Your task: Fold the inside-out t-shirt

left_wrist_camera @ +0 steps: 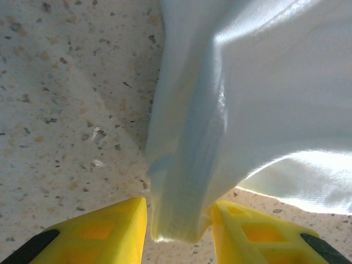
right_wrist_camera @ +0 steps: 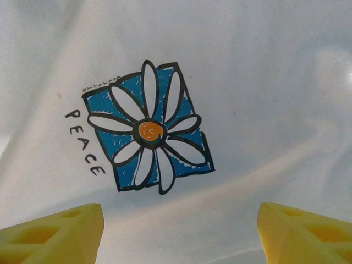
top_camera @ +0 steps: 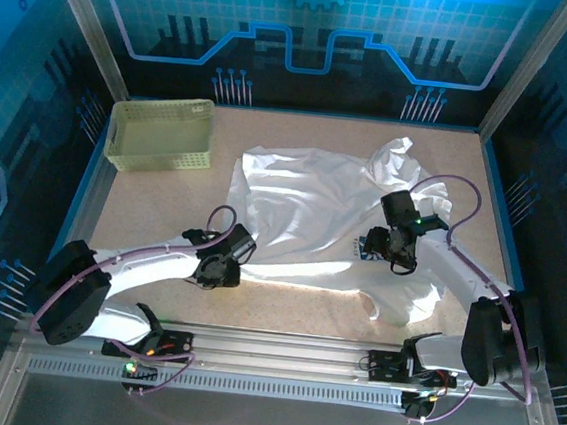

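Far left on the counter (top_camera: 152, 220), a pale lattice basket (top_camera: 160, 135) is being left unused, well apart from the cloth.

The left gripper (top_camera: 222, 263) is being held low at the near-left edge of the t-shirt (top_camera: 304, 205). In the left wrist view the yellow fingers (left_wrist_camera: 104, 231) are being held open on either side of a bunched strip of that edge, just above the speckled counter; the cloth is not yet being pinched.

The t-shirt is being kept mid-counter, spread wide but rumpled. One part is being bunched up at the far right and a tail is being let trail toward the near right.

The blue daisy print (right_wrist_camera: 148, 129) marked "PEACE" is being viewed from directly above by the right gripper (top_camera: 398, 252). Its fingers (right_wrist_camera: 55, 234) are being held wide apart over the print, with nothing between them.

Progress judged: early. No clean fold line is being shown. Smoothing, the sleeve folds and the body folds are being counted as remaining. The printed face is up.
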